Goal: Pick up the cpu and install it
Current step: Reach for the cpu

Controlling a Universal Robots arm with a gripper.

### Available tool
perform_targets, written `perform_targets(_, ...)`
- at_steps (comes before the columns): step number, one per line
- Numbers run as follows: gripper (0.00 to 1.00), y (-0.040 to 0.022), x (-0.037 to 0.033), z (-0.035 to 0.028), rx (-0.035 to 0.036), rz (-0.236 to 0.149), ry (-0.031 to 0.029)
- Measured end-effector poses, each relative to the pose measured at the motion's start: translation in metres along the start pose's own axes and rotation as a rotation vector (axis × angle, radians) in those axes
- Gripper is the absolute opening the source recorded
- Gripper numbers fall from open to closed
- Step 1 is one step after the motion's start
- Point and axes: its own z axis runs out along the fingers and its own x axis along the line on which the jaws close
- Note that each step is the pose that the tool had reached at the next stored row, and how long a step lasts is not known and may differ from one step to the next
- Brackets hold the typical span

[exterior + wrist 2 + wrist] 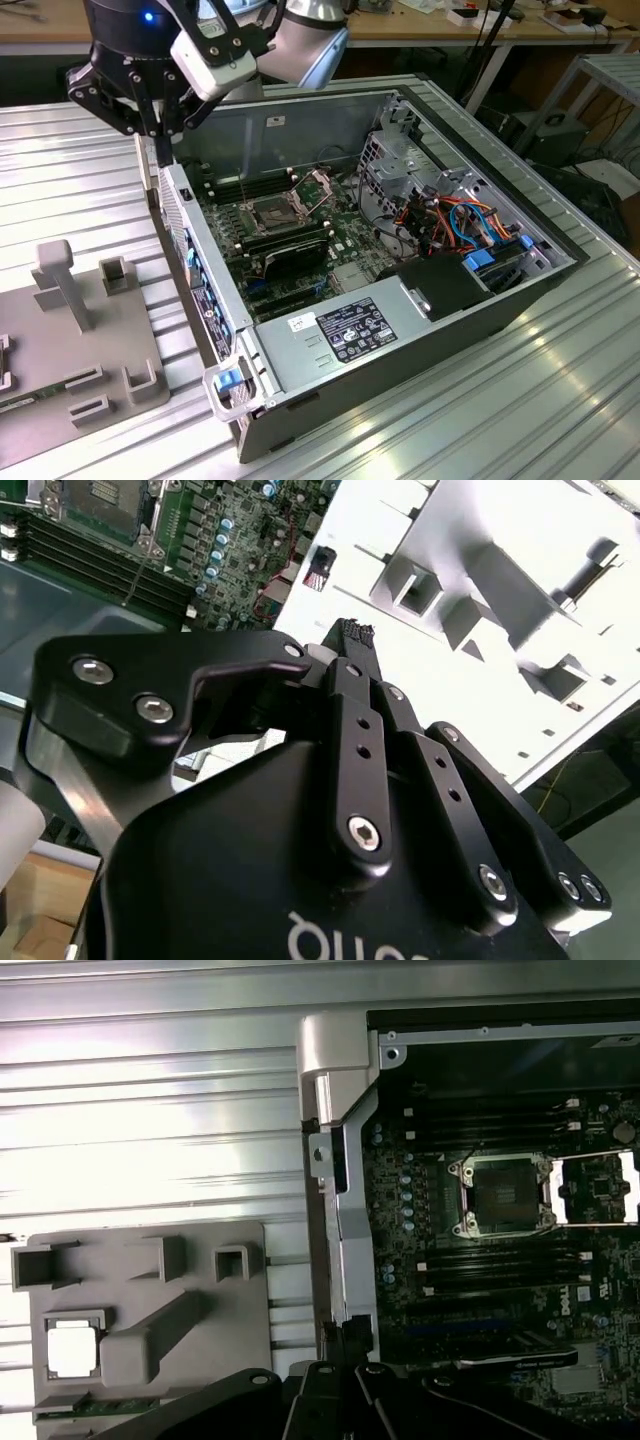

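Note:
The cpu (72,1348), a small pale square chip, lies in a pocket of the grey fixture tray (200,1260) in the first wrist view. My gripper (161,160) hangs over the case's side wall, between the tray and the motherboard. Its fingers look shut with nothing between them, and the gripper (352,632) also appears in the second wrist view. The dark square socket (272,212) stands with its metal frame hinged open and nothing in it. In the first wrist view the socket (505,1195) is well away from the cpu, with the gripper (345,1342) between them.
The open computer case (420,340) lies on a ribbed metal table (560,400). Memory sticks (285,243) flank the socket; cables and drive bays (450,220) fill the exterior view's right side. The grey tray (70,340) has upright posts, and a memory stick (95,1406) lies in it.

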Motion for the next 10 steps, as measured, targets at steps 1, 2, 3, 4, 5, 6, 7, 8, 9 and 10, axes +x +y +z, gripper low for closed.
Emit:
perform_targets(1, 0.11, -0.0002, 0.0026, -0.0001, 0.0000, 0.000, 0.0000)
perform_targets(2, 0.11, -0.0004, 0.0055, -0.0002, 0.0000, 0.000, 0.0000)
perform_targets(3, 0.11, -0.0007, 0.0086, -0.0002, 0.0000, 0.000, 0.0000)
perform_targets(4, 0.11, -0.0009, 0.0116, -0.0003, 0.0000, 0.000, 0.0000)
perform_targets(5, 0.11, -0.0010, 0.0134, -0.0003, 0.0000, 0.000, 0.0000)
perform_targets(6, 0.11, -0.0012, 0.0162, -0.0003, 0.0000, 0.000, -0.0001)
perform_targets(7, 0.11, -0.0013, 0.0183, -0.0004, 0.0000, 0.000, 0.0000)
perform_targets(8, 0.11, -0.0015, 0.0205, -0.0004, 0.0000, 0.000, 0.0000)
perform_targets(9, 0.11, -0.0017, 0.0225, -0.0005, 0.0000, 0.000, 0.0000)
perform_targets(10, 0.11, -0.0019, 0.0247, -0.0005, 0.0000, 0.000, 0.0000)
